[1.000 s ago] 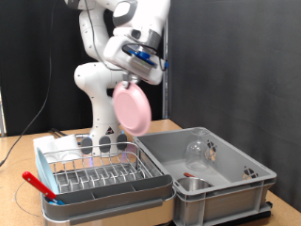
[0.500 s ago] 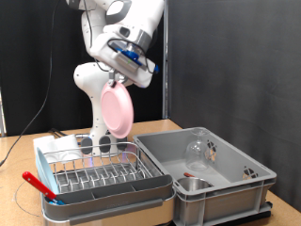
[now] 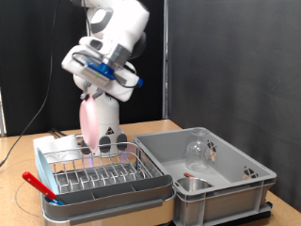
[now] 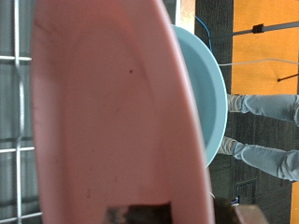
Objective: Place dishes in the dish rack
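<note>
My gripper [image 3: 95, 89] is shut on the pink round plate [image 3: 91, 122], which hangs on edge from it above the back of the silver wire dish rack [image 3: 99, 176]. In the wrist view the plate [image 4: 103, 121] fills most of the picture, with rack wires [image 4: 13, 112] behind it. A thin red utensil [image 3: 36, 182] lies at the rack tray's front corner on the exterior view's left. The clear glass [image 3: 198, 151] and the small steel cup [image 3: 195, 185] sit in the grey bin [image 3: 246, 173].
The rack stands in a pale tray with a grey rim [image 3: 103, 202]. The large grey bin is right beside it on the exterior view's right. The robot's white base [image 3: 113, 132] stands behind the rack. A black curtain backs the table.
The arm has swung the pink plate from above the bin's edge toward the exterior view's left and lowered it, so it now hangs over the back of the rack.
</note>
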Motion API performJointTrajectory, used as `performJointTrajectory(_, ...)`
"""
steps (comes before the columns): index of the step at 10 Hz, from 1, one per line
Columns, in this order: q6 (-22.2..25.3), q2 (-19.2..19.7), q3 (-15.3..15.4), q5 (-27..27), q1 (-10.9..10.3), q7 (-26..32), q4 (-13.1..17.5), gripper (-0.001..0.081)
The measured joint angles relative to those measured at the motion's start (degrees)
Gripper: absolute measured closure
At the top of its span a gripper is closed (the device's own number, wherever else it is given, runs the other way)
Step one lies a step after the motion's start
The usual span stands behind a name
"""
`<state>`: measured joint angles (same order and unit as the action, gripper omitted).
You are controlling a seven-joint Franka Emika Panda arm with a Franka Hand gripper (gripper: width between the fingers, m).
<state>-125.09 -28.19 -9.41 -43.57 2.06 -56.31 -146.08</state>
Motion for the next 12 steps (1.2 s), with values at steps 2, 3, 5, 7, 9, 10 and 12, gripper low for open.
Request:
performJointTrajectory(2, -2.98, 2.00, -4.09, 0.63, 0.57, 3.84, 1.58, 0.0769)
performJointTrajectory(3, -4.37, 2.70, -5.88, 0.69, 0.73, 5.69, 2.49, 0.0769)
performJointTrajectory(5, -5.32, 3.61, -8.10, 0.70, 0.77, 8.78, 3.94, 0.0769)
performJointTrajectory(7, -5.35, 4.45, -8.96, 0.67, 0.77, 11.38, 4.79, 0.0769)
performJointTrajectory(9, -5.25, 5.44, -9.03, -0.62, 0.87, 12.20, 4.81, 0.0769)
performJointTrajectory(10, -5.33, 6.33, -9.03, -2.03, 1.04, 11.56, 4.68, 0.0769)
performJointTrajectory(12, -5.93, 8.34, -9.07, -3.92, 1.28, 10.16, 4.20, 0.0769)
